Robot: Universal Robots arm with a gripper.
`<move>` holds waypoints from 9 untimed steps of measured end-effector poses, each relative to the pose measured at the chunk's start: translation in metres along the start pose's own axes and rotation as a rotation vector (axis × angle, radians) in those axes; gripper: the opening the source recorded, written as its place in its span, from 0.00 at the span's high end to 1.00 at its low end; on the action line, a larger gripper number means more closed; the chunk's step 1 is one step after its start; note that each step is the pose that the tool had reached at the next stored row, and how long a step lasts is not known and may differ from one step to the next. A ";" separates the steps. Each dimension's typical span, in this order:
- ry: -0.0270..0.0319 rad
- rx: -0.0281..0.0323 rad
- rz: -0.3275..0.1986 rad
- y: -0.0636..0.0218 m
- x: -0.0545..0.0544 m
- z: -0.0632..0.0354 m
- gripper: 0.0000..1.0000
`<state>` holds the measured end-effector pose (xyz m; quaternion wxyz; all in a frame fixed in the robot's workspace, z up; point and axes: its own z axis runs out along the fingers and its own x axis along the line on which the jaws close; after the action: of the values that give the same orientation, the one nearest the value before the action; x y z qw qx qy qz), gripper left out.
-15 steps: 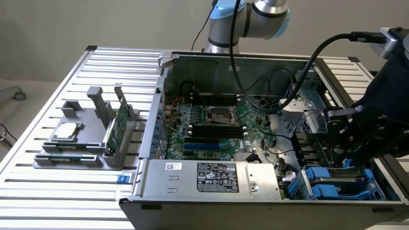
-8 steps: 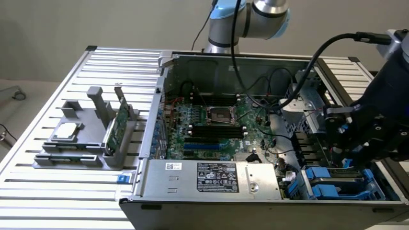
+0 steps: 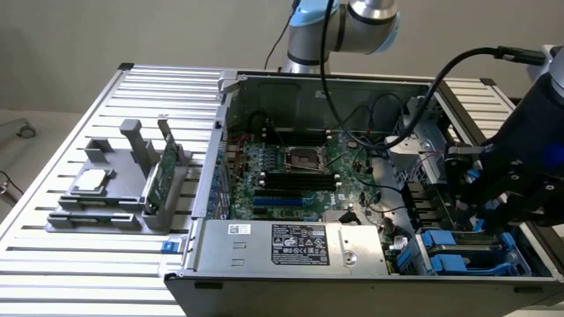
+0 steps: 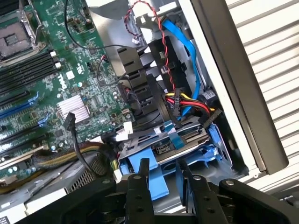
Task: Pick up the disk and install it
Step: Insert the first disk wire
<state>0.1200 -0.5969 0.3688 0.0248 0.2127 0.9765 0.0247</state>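
disk (image 4: 154, 137) stands on edge in the drive bay at the case's front corner, on the exterior view's right. Blue rails run along its sides and its connector end faces outward. gripper (image 4: 163, 162) hangs right over it, fingers spread and straddling a blue carrier tab (image 4: 156, 179). Can't tell if the pads touch the tab, and the disk is not lifted

Around it:
- red/yellow/black power leads (image 4: 187, 100) loop just beside the disk's connector end
- blue data cable (image 4: 189, 51) runs along the case wall (image 4: 229, 79) toward the same spot
- black plastic brackets (image 4: 140, 79) stand between the bay and the motherboard (image 3: 291, 172)
- a loose black cable (image 4: 77, 144) crosses the board near a small finned heatsink (image 4: 72, 107)
- power supply (image 3: 291, 244), white label up, lies along the case's near side, just beside the bay

Surface: the case lies open on a slatted aluminium table (image 3: 105, 264). On the exterior view's left, well apart from the case, a grey fixture tray (image 3: 88, 221) holds a small silver chip (image 3: 92, 179) and a green card (image 3: 158, 175) standing on edge. Plain light wall behind, and the robot arm (image 3: 370, 20) rises beyond the case's far side

Clearance: the bay is boxed in by the case wall on one side and the brackets on the other, with leads crowding the connector end. Access is from above. The arm's black hose (image 3: 454, 63) arcs over the case's far corner on the exterior view's right
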 end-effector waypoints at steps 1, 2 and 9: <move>0.0017 -0.0047 0.009 0.0001 0.000 0.0006 0.64; 0.0034 -0.0091 0.017 0.0002 -0.001 0.0011 0.64; 0.0047 -0.0159 0.054 0.0034 -0.007 0.0025 0.64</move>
<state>0.1277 -0.5965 0.3667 0.0235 0.2386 0.9702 0.0337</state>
